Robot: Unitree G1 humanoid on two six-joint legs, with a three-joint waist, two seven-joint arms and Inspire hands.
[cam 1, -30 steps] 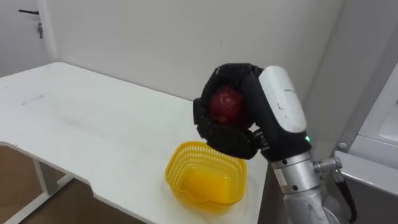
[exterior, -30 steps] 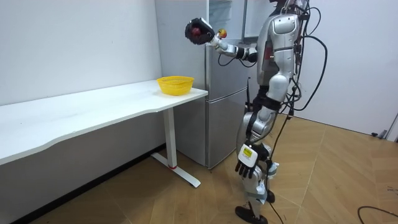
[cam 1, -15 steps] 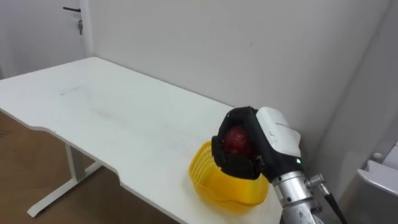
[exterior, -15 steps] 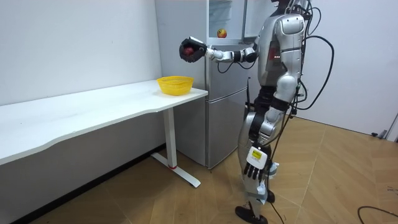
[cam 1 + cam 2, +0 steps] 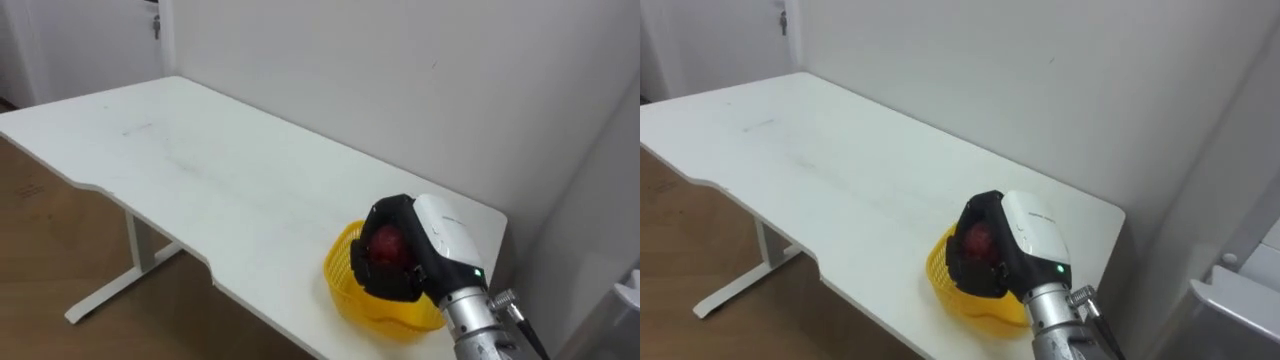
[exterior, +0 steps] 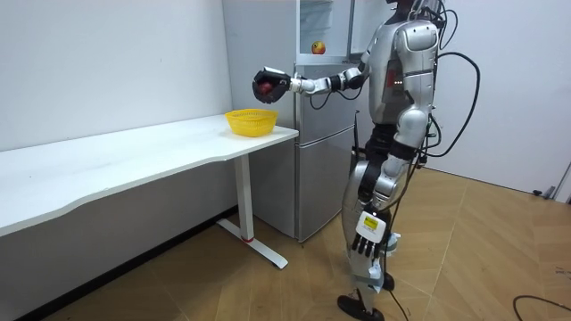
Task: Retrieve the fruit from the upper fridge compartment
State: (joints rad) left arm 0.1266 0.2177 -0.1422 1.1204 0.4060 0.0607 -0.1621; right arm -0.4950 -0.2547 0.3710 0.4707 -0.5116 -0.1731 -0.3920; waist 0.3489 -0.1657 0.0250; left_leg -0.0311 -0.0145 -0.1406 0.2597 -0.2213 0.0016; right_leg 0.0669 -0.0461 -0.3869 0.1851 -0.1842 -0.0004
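Stands on the wood floor next to the tall grey fridge, turned toward the end of the long white table. Reaches the right arm out straight over that end. Holds a red apple in the right hand — dark fingers curled all the way round it, with just a bit of red peeking out. Has the apple up in the air above a yellow basket, well off it and not touching.

Basket close to the table's corner, near the wall, with its holey plastic side and a bit of its inside showing past the hand. Cannot tell what lies in the part hidden behind the hand.

Lets the left hand hang low beside the leg, fingers loose and pointing down, with nothing in them.

Up in the top part of the fridge — a small round red-and-yellow thing, too small to tell what it is.
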